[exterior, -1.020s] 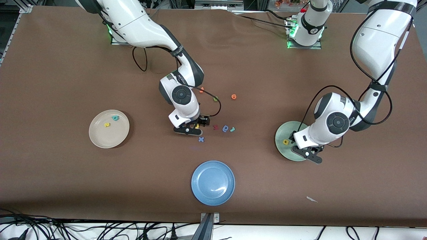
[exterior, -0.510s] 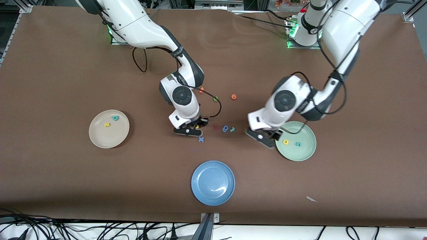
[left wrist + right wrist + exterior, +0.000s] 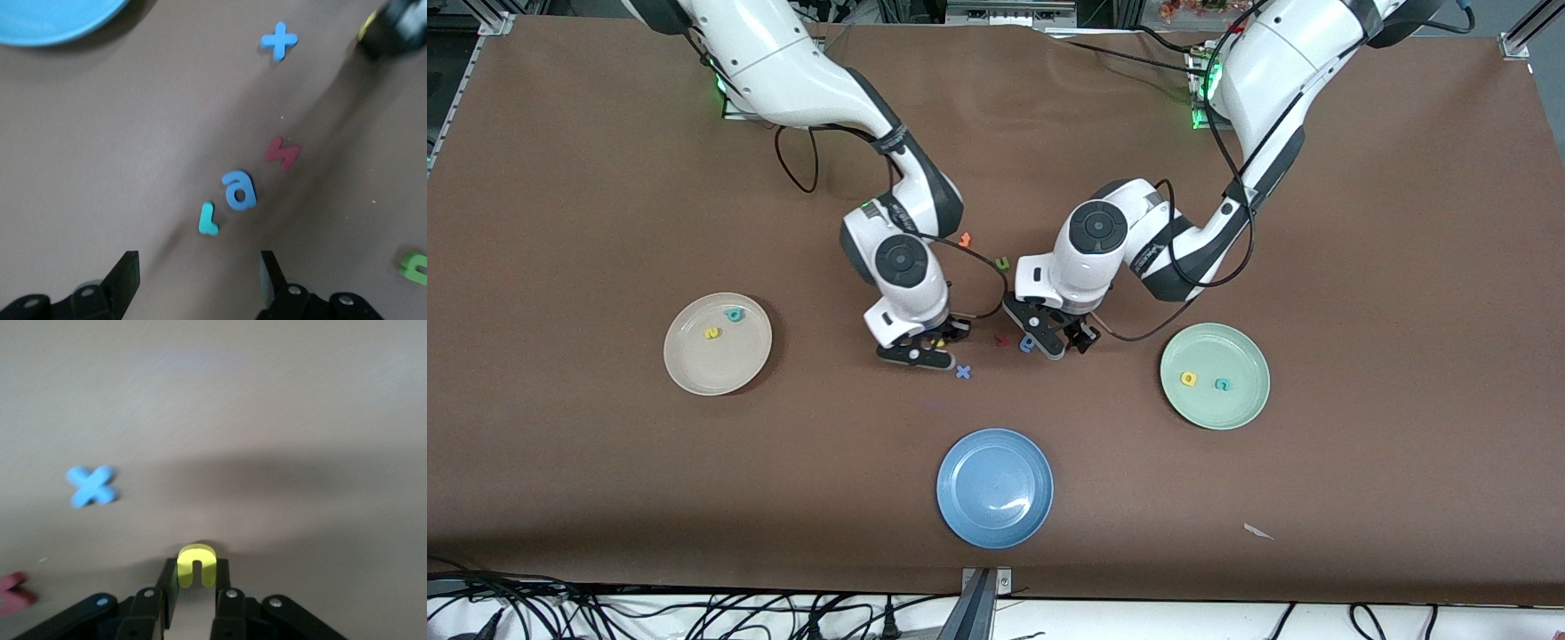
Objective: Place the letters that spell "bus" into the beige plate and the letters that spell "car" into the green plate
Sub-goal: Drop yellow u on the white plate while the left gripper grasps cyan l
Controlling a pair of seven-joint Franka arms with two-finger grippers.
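The right pincer point(image 3: 195, 590) had clamped the yellow "u" point(image 3: 196, 565) just above the surface point(image 3: 605, 498); the left pincer point(image 3: 200, 280) hung spread over the teal "r" point(image 3: 207, 220).

White arms with dark grey joints; black cables; black grippers with silver screws.

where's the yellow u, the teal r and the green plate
yellow u point(image 3: 196, 565), right wrist view, middle of its arch, between the fingers
teal r point(image 3: 208, 220), left wrist view, on its stem
green plate point(image 3: 1240, 404), front view, bare part inside the rim
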